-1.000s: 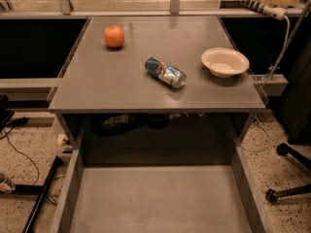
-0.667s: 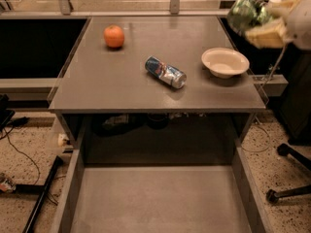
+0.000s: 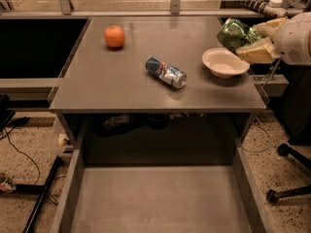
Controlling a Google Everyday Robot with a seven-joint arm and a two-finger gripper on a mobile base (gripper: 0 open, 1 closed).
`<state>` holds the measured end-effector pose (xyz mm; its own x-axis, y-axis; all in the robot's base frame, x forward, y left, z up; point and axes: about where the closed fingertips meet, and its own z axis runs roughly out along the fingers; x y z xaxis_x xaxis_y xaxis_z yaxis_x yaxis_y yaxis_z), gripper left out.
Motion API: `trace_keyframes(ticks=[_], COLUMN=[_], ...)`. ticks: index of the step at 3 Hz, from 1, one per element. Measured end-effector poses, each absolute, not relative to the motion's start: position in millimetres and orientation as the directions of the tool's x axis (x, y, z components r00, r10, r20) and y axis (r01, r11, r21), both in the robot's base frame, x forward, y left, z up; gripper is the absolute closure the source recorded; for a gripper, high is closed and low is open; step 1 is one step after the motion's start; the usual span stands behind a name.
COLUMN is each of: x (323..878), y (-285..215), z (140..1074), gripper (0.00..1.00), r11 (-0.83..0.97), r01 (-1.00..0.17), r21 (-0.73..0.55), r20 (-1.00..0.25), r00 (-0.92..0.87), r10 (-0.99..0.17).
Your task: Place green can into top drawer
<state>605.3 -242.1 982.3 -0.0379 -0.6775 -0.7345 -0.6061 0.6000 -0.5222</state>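
Now the gripper (image 3: 249,42) sits lower and further in over the table (image 3: 121,89) than it did 0.7 s ago, when it hung higher at the table's far right corner; 1 s ago only its tip showed at that corner. Its 2 cream fingers (image 3: 257,51) pinch the green can (image 3: 234,33), which is tilted and held in the air above the table's right edge, clear of the tabletop. Nothing on the table has shifted between the earlier frames and this one. The white bowl (image 3: 224,62) stands upright near the table's right edge, just below and in front of the held can, so its rim lies right under the can's lower end. The blue-and-silver can (image 3: 166,72) lies on its side near the table's middle, well apart from the bowl and from the gripper. The orange (image 3: 114,36) rests toward the table's far left. The top drawer (image 3: 160,198) is pulled out under the table's front edge, its flat grey bottom and low side walls in view, well apart from the green can, with the tabletop's whole front half between the 2. A chair foot with a wheel (image 3: 274,196) stands on the speckled floor off the table's right front corner, beside the drawer's right wall, and dark cables (image 3: 19,152) trail on the floor off the table's left.
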Motion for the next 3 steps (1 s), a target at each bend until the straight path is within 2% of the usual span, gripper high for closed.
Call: trace_keyframes(ticks=[1, 3], x=[587, 491], y=[-231, -188], z=[977, 931], gripper=[1.0, 1.0], r11=[0.586, 0.536], r01=[-0.621, -0.691], r21=[-0.52, -0.484], r20=[-0.742, -0.768], r00=[-0.011, 0.043], r10=[-0.67, -0.639])
